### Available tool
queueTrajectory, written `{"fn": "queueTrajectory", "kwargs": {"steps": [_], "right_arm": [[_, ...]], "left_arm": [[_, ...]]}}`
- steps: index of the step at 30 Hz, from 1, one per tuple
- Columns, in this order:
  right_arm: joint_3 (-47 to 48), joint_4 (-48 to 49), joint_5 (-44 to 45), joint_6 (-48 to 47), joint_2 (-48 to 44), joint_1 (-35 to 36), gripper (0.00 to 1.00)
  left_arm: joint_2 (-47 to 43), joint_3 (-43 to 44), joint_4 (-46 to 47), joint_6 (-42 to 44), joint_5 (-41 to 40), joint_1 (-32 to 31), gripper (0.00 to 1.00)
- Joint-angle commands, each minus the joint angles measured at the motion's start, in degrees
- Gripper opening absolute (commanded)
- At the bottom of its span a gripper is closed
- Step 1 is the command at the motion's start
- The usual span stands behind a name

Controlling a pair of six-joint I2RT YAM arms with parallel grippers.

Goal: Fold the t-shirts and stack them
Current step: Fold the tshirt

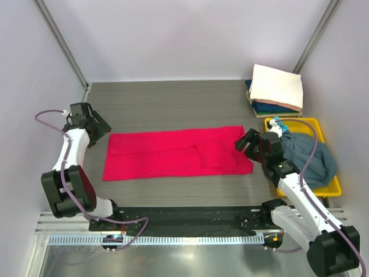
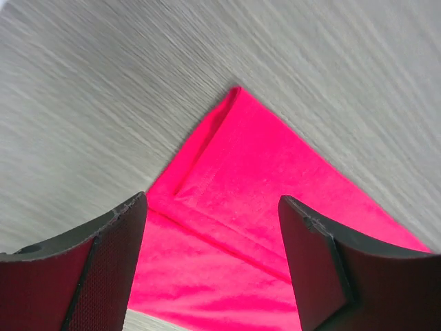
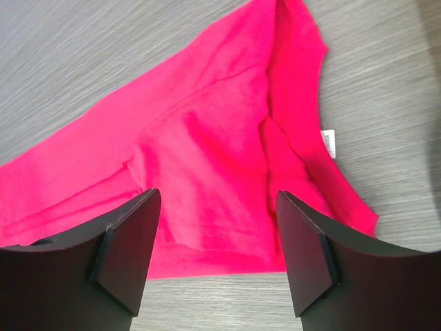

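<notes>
A crimson-pink t-shirt (image 1: 176,153) lies flat on the grey table, folded lengthwise into a long band. My left gripper (image 1: 99,130) hovers open just off the band's left end; the left wrist view shows that corner of the pink t-shirt (image 2: 255,207) below the spread fingers (image 2: 114,262), nothing held. At the band's right end my right gripper (image 1: 243,144) stands open over the collar end of the pink t-shirt (image 3: 207,152), its white label (image 3: 329,143) showing. A slate blue-grey t-shirt (image 1: 311,157) lies crumpled in the yellow tray (image 1: 333,188). Folded t-shirts are stacked (image 1: 277,88) at the back right, cream-white on top.
The yellow tray sits at the table's right edge beside my right arm (image 1: 300,196). The folded stack stands just behind it in the far right corner. Grey walls close in the left, back and right sides.
</notes>
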Motion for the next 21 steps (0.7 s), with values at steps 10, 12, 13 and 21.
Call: {"fn": "queueTrajectory", "kwargs": {"steps": [10, 12, 13, 21], "right_arm": [[4.52, 6.92, 2.12, 6.05, 13.29, 8.80, 0.70], [6.80, 6.83, 2.75, 7.37, 20.15, 10.99, 0.70], [7.42, 6.66, 2.67, 8.07, 22.61, 11.27, 0.70], [14.71, 5.43, 1.79, 8.70, 42.66, 11.53, 0.70]], "left_arm": [[-0.89, 1.84, 3.16, 0.02, -2.67, -8.57, 0.67], [1.58, 3.16, -0.08, -0.85, -2.86, -13.15, 0.66], [2.72, 3.26, -0.53, -2.51, -1.55, -13.86, 0.65], [9.85, -4.90, 2.19, -7.45, 0.30, -18.17, 0.59]]}}
